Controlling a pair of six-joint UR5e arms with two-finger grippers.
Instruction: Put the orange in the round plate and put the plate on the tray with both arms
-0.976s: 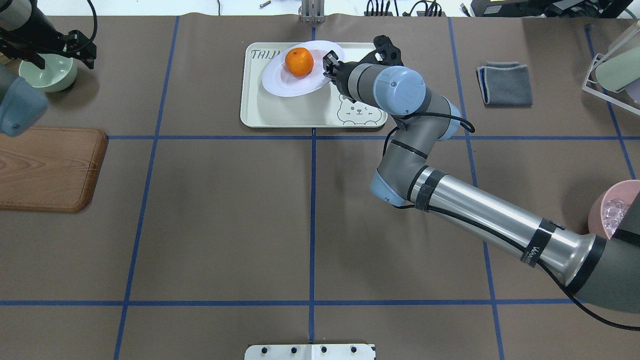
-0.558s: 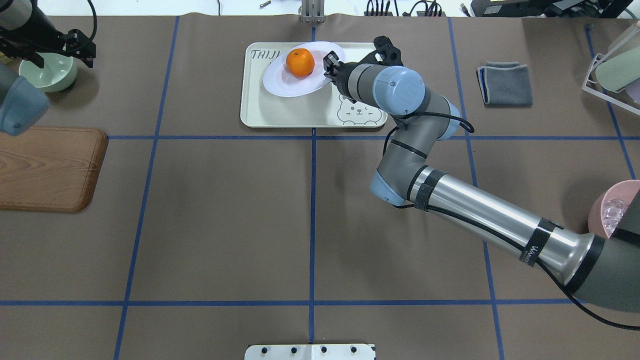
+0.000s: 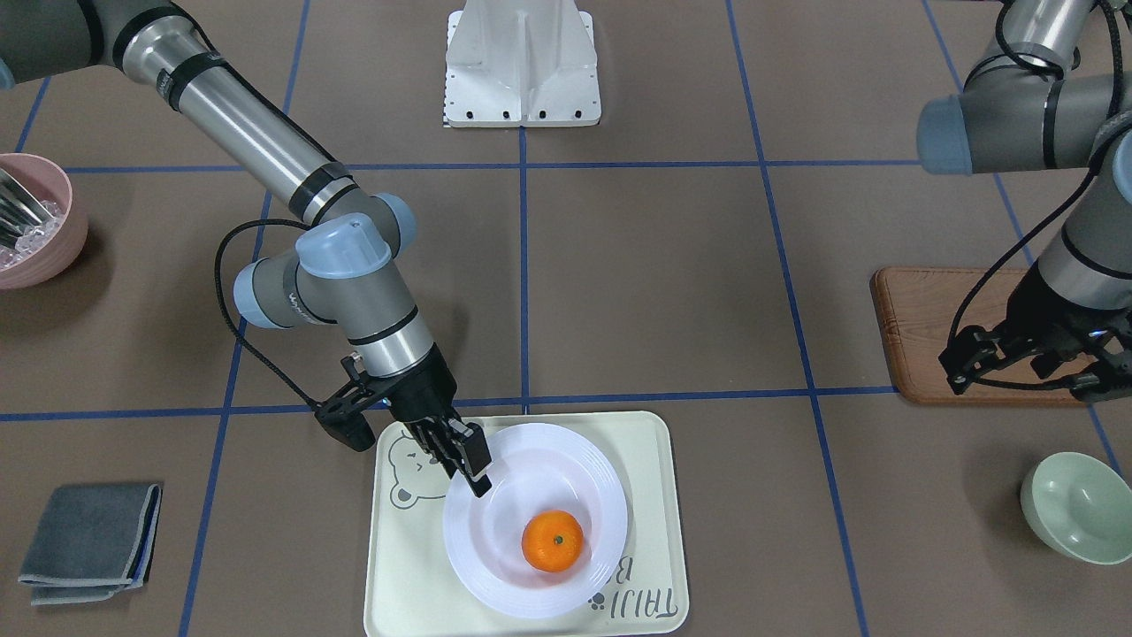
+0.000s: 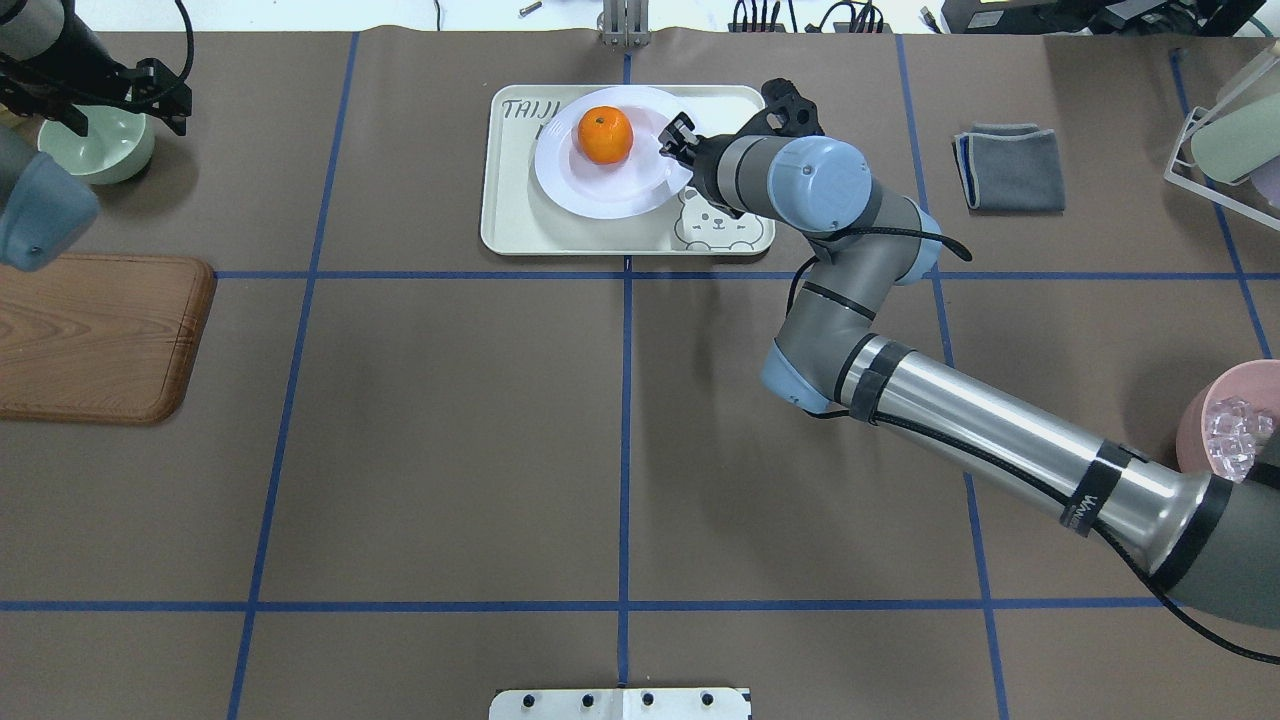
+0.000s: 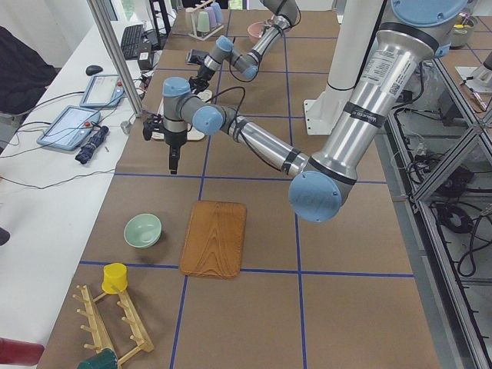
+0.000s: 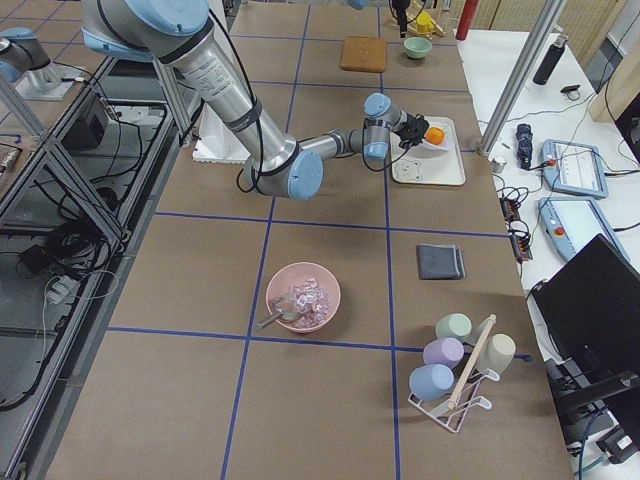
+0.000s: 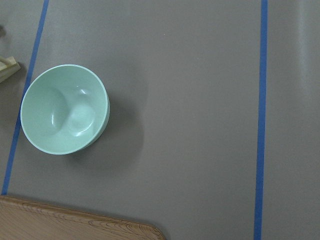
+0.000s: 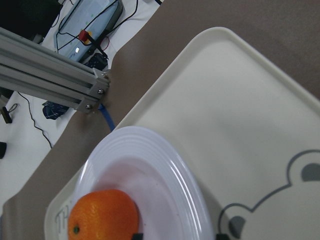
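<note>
On the tray (image 4: 515, 225), toward its 12 o'clock edge in the overhead view, the plate (image 4: 600, 200) lay flat with the orange (image 4: 605, 135) inside it, just 12 o'clock of the plate's centre. The right gripper (image 4: 678, 135) stood at the plate's 3 o'clock rim. Its fingers were spread, one on each side of the rim, and did not appear to pinch it. Both placements looked done, so the step in hand seemed to be the release. The next move called for lifting straight off the rim without catching it, then backing away. The left gripper (image 3: 1017, 363) hung well apart at 9 o'clock, near a green bowl (image 3: 1079, 509). Whether its fingers were spread or pressed together could not be told.
</note>
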